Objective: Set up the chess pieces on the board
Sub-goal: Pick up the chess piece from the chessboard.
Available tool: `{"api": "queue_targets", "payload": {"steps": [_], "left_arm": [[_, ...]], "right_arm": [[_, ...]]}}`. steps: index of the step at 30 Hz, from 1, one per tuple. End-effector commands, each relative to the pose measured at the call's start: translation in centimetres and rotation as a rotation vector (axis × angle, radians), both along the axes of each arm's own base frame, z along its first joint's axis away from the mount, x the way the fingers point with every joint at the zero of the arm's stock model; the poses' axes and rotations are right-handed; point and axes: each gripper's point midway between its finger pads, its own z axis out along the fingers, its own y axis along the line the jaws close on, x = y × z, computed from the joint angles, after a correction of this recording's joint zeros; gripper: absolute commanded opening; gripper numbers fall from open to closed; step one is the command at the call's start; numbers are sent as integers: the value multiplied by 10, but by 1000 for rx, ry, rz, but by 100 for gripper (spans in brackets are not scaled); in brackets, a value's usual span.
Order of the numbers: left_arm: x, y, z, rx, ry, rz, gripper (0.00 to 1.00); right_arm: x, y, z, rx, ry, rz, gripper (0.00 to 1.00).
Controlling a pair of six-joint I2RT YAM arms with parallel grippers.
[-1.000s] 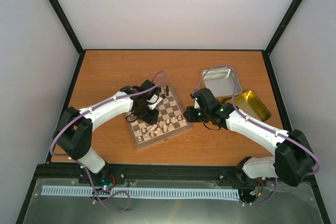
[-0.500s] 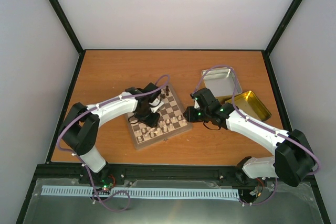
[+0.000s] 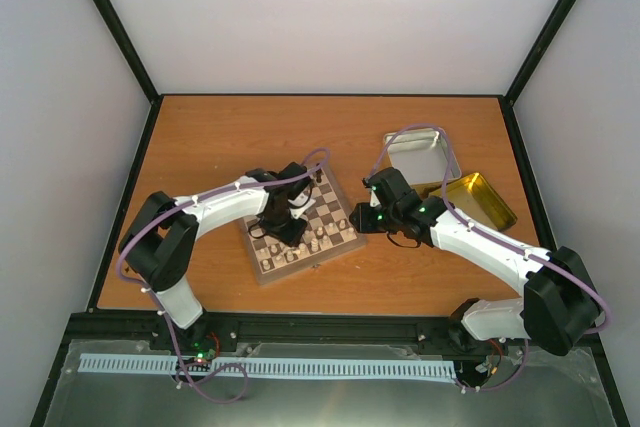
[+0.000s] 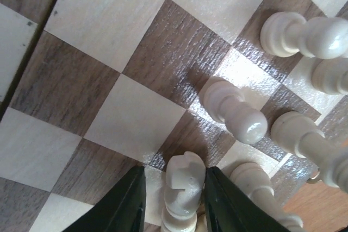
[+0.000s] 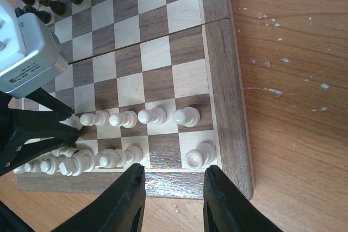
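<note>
The cream chessman [image 4: 185,186] stood on the board [image 5: 228,96] among the other cream pieces near its edge. The left gripper [image 4: 174,171] had slid further over the squares and narrowed its fingers onto the chessman, probably to reposition it. The right gripper [image 5: 174,168] hovered unmoved above the rim, fingers apart and empty.

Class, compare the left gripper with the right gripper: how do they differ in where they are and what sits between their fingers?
The left gripper is over the squares of the board; the right gripper is at the board's rim. The left gripper's fingers closely flank a cream chess piece; the right gripper's fingers stand apart with nothing between them. Both have black fingers pointing down at the board.
</note>
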Motion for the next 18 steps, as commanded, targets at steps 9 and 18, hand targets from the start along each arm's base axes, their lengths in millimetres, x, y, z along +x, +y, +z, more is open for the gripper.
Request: {"api": "queue_targets", "payload": {"steps": [9,18], "left_arm": [[21,13,0,116,-88,15,16],[61,6,31,46,-251,109,13]], "right_arm": [[8,0,5,11,-26,-17,31],[10,8,5,53,-43,1,32]]}}
